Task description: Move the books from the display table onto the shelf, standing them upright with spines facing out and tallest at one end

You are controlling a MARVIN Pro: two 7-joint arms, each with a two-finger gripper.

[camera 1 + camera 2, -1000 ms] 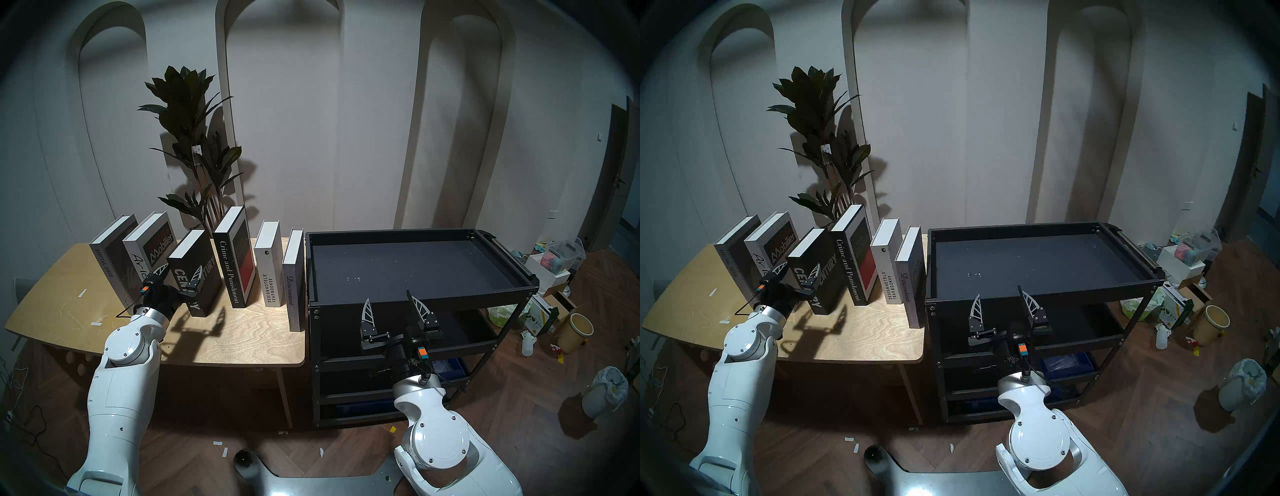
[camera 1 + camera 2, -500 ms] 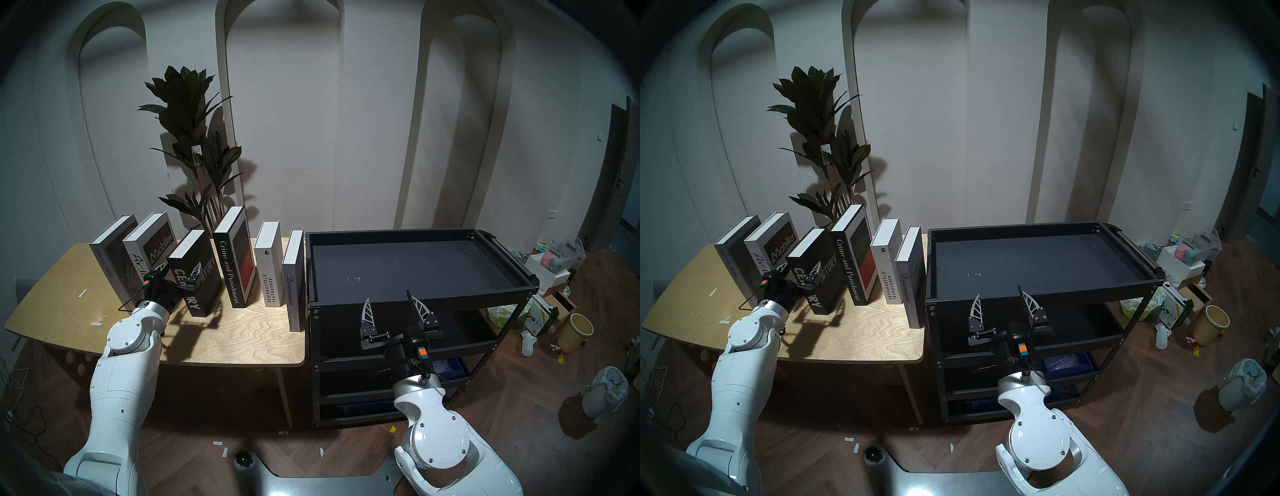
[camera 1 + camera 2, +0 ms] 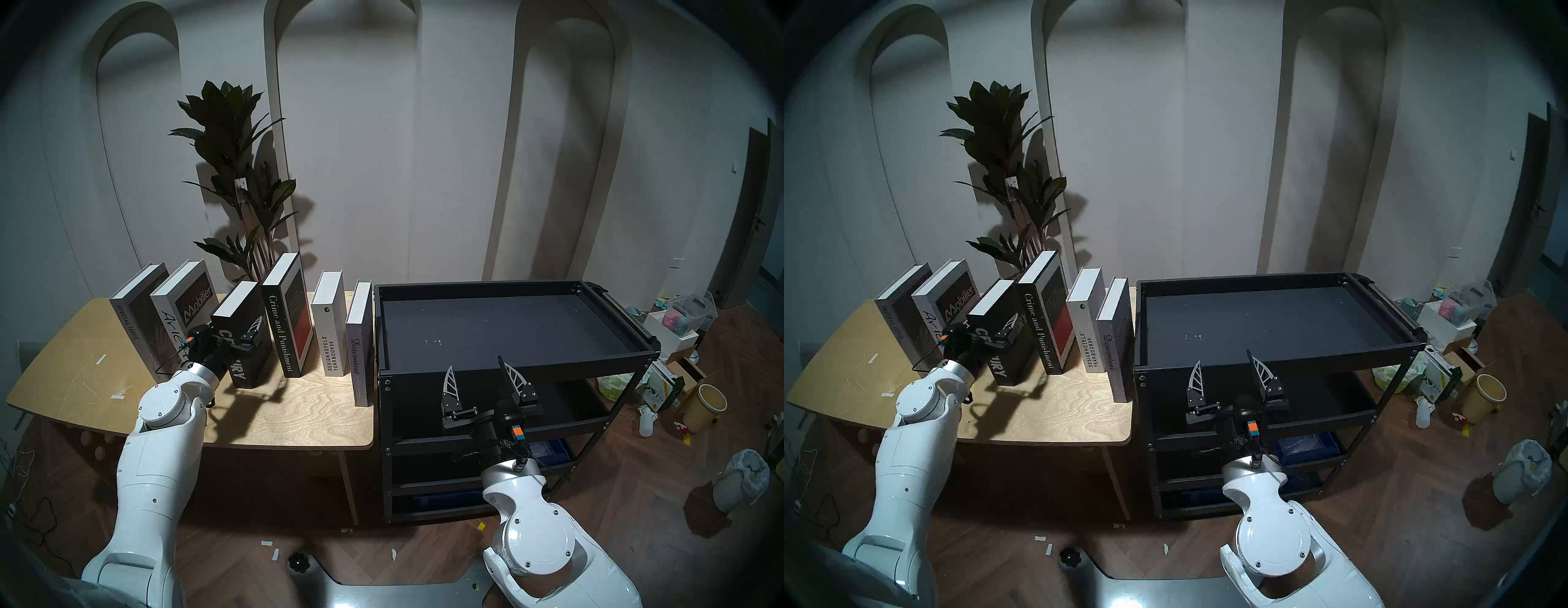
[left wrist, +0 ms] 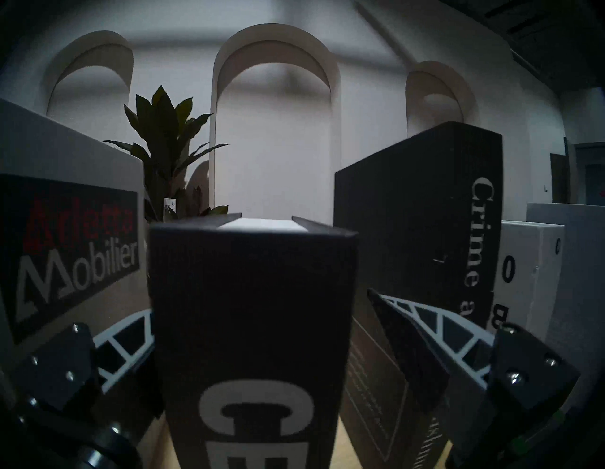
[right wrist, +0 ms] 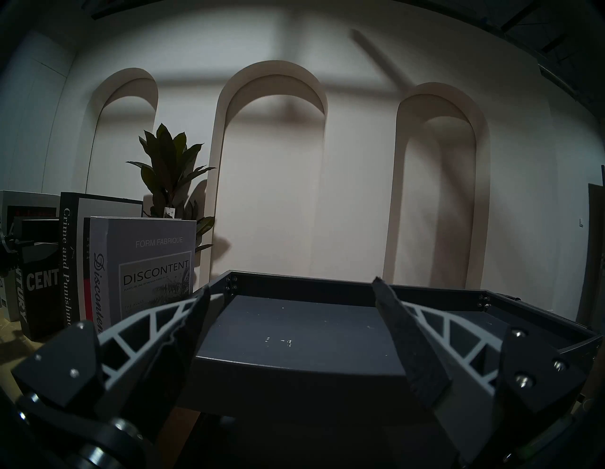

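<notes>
Spread wide, my left gripper straddles the black CENTURY book's spine, fingers not yet pressing. It stands upright mid-row toward the display table's back edge. Thick hardback, probably heavy, slick; I'd clamp both covers low.

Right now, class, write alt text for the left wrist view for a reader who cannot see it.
The left hand straddles the spine of the black CENTURY book, one finger on each side with a gap on the right. The grey Arietta Mobilier book stands at left, the taller Crime and Punishment book at right.
</notes>
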